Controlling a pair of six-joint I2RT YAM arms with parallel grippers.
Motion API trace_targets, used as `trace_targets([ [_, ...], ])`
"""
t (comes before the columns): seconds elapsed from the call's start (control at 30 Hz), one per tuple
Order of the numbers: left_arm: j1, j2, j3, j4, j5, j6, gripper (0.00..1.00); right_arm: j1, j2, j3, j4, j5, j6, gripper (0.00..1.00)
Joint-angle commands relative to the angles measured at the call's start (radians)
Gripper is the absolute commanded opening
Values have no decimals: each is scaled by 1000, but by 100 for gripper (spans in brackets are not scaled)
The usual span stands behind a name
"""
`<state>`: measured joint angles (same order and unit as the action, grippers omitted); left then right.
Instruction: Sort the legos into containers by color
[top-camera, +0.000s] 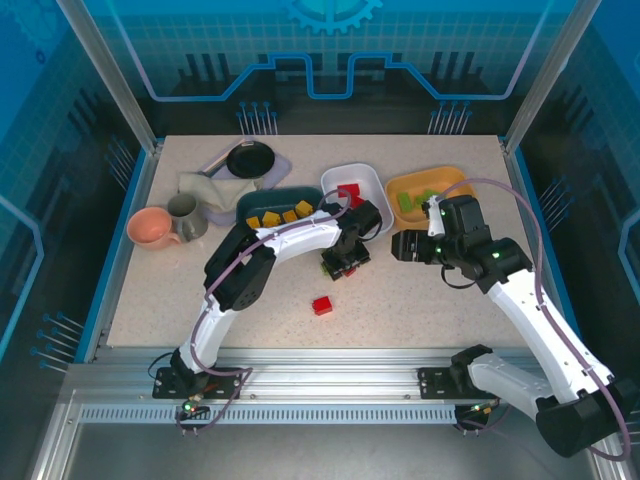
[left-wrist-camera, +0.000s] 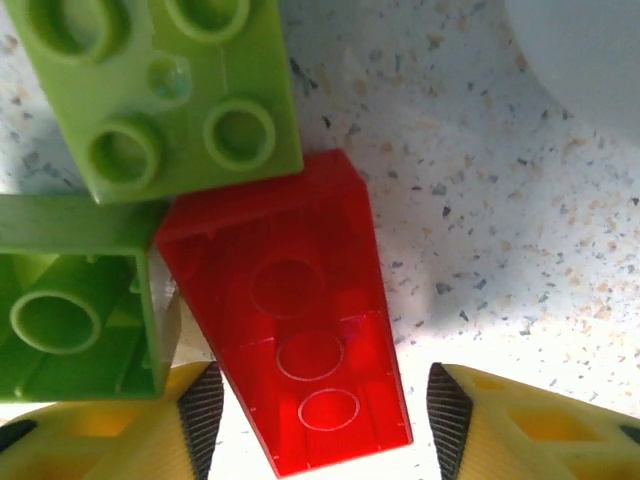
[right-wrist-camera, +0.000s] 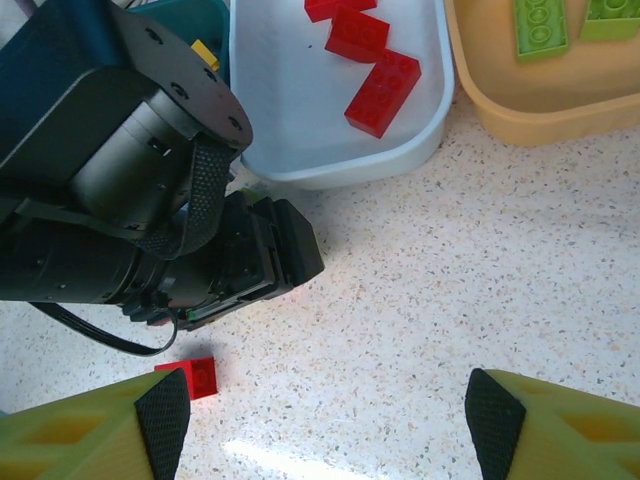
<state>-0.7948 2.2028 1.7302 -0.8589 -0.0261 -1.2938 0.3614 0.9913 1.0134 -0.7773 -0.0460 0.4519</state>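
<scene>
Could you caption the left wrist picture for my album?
Left end effector straddling a red lego beside two green legos on speckled table.

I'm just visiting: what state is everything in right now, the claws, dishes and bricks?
left gripper, open, astride the sloped red brick, not clamped
right gripper, open, empty, over the table
sloped red brick, lying on the table, unsorted
white dish, holds red bricks
yellow-orange dish, holds green bricks
teal dish, holds yellow bricks
loose red brick, alone on the table, unsorted
loose green bricks, on the table beside the sloped red brick
</scene>
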Motion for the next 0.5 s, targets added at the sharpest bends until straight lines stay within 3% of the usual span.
trace_targets([
  [0.0, -3, 24, 28, -23, -41, -30, 53, 11, -5, -5, -17, -33, -13, 76],
  [0.2, -9, -7, 0, -27, -63, -34, 34, 12, 2, -10, -14, -41, -18, 76],
  [0.47, -21, -147, -15, -84, -65, 0, 30, 13, 4, 25, -27, -34, -19, 75],
])
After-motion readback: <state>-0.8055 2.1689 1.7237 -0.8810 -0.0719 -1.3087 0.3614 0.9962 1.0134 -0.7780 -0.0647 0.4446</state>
